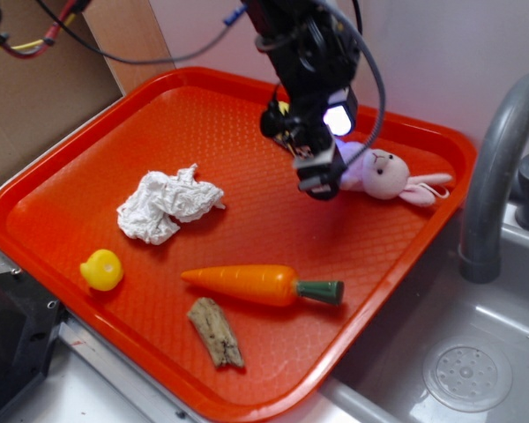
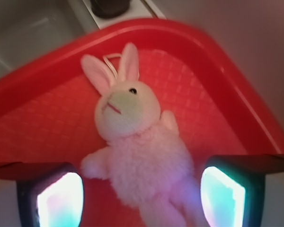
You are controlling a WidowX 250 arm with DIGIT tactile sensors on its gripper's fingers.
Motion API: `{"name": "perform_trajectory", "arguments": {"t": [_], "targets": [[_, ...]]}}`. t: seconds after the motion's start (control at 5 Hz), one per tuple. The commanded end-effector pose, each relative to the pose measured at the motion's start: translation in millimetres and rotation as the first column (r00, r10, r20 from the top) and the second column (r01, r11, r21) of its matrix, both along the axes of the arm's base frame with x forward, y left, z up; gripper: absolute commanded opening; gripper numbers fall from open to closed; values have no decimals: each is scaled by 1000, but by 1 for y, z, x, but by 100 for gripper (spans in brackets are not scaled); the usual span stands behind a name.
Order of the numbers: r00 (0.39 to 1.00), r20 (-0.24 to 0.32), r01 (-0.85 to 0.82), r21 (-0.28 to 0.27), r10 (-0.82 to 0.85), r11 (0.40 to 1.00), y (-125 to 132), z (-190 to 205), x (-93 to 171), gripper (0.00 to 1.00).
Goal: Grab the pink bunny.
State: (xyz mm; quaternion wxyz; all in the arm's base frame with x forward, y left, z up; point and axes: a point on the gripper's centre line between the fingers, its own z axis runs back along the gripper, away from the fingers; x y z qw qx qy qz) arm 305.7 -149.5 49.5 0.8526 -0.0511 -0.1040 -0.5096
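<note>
The pink bunny (image 1: 383, 174) lies on its back near the far right corner of the orange tray (image 1: 88, 167), ears pointing toward the sink. My gripper (image 1: 316, 172) hangs over the bunny's lower body, partly hiding it. In the wrist view the bunny (image 2: 142, 161) fills the middle, head up, and its fluffy body sits in the gap of my gripper (image 2: 141, 201). The two glowing pads (image 2: 61, 201) stand wide apart on either side, apart from the plush. The gripper is open.
On the tray lie crumpled white paper (image 1: 167, 204), a yellow duck (image 1: 101, 270), an orange carrot (image 1: 260, 285) and a brown piece of wood (image 1: 216, 331). A grey faucet (image 1: 498, 167) and sink basin (image 1: 463, 374) stand to the right. The tray's raised rim (image 2: 227, 80) runs close behind the bunny.
</note>
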Motion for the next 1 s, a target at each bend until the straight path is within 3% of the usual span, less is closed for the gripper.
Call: {"name": "perform_trajectory", "arguments": {"t": [0.0,0.2,0.4,0.6,0.8], "targets": [[996,-69,57,-82,-63,995,-33,-15,-2,100],[999,-35,-10,-75,7,997,-28,-16,-4,0],[984,-31,-174,-58,173,983,-8,11,-12,0],[910,-39,-413,-18,412,911,9,41,-26,0],[769,-140,-606,148,623,781,24,69,-34,0]]}}
